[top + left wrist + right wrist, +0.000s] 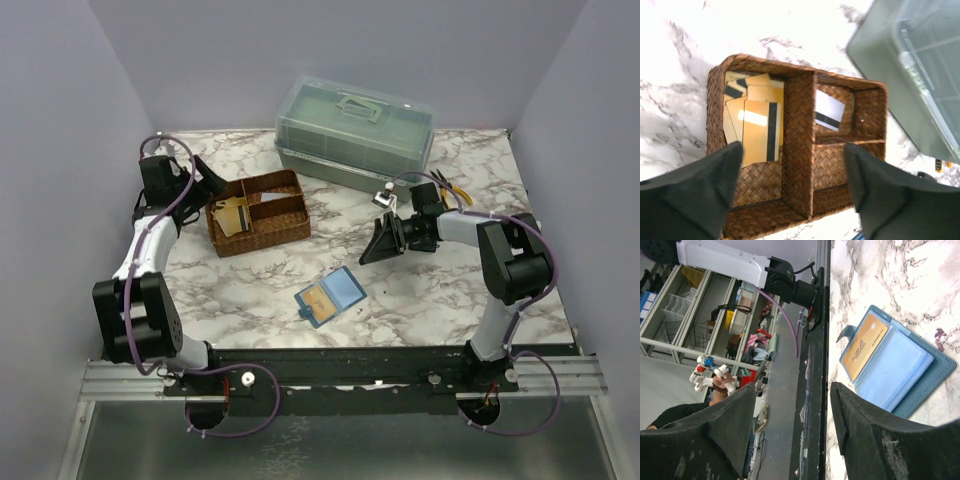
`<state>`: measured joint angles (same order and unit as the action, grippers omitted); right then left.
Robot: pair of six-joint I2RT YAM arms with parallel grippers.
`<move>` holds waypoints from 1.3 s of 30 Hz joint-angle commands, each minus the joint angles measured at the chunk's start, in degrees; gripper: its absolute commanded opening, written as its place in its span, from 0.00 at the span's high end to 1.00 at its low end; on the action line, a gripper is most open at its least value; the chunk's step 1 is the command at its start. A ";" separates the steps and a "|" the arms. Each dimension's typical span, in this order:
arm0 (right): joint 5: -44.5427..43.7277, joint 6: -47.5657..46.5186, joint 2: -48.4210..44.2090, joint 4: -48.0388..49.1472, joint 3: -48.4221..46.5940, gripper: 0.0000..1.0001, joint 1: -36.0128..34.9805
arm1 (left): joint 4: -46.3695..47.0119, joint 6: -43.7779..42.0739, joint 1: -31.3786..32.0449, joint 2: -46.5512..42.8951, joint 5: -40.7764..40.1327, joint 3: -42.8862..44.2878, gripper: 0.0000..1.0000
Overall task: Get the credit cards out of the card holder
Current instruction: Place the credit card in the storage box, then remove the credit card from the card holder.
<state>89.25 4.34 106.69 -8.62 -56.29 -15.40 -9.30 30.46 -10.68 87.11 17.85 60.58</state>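
Top external view: a white marble-patterned table [250,290] veined in grey, closed in by pale lavender walls [60,90] on three sides, with a metal rail [340,375] along the near edge where both arms are bolted. Past that edge, the right wrist view catches open shelving [700,305] crowded with bins and odds and ends (too blurred to name).

Three containers sit on the marble. At the back is a translucent green storage case [354,130] with a handle on its shut lid; its contents cannot be made out. Yellow-handled pliers [452,188] lie just beside its right end. Left of centre is a brown wicker basket [262,238] split into one long compartment and two smaller ones. The long compartment holds a loose, overlapping pile of tan-orange credit cards [757,130], several showing dark stripes. The far small one holds a white card [829,116] with a black stripe.

The card holder [330,297] lies spread open and flat near the front edge, well apart from the basket. One tan card [865,345] sits in its left pocket.

The left gripper [792,200] hovers over the basket, fingers wide apart with nothing between them. The right gripper [790,405] hangs above the table behind the holder, also spread and empty.
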 commanded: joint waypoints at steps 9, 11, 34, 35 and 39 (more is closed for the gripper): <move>-1.81 -10.80 -2.70 -9.05 -2.92 0.33 -0.33 | 17.38 18.20 -3.77 -20.19 21.25 -20.75 0.02; -2.31 -12.88 -3.08 -11.06 -3.31 0.33 -0.33 | 17.39 18.98 -3.55 -24.38 22.81 -23.17 0.03; -6.40 -21.84 -5.53 -17.46 -4.59 0.33 -0.77 | 15.72 28.51 38.52 -40.45 -3.14 -35.75 0.03; -6.52 -22.05 -5.58 -17.55 -4.55 0.33 -0.73 | 15.79 28.52 40.21 -40.21 -4.68 -35.71 0.03; -6.64 -22.26 -5.36 -17.68 -4.59 0.33 -0.73 | 16.19 29.16 46.20 -38.38 -9.57 -35.59 0.03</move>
<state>83.66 -16.16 102.54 -24.80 -59.66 -15.81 6.31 58.37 30.65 47.09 16.67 25.34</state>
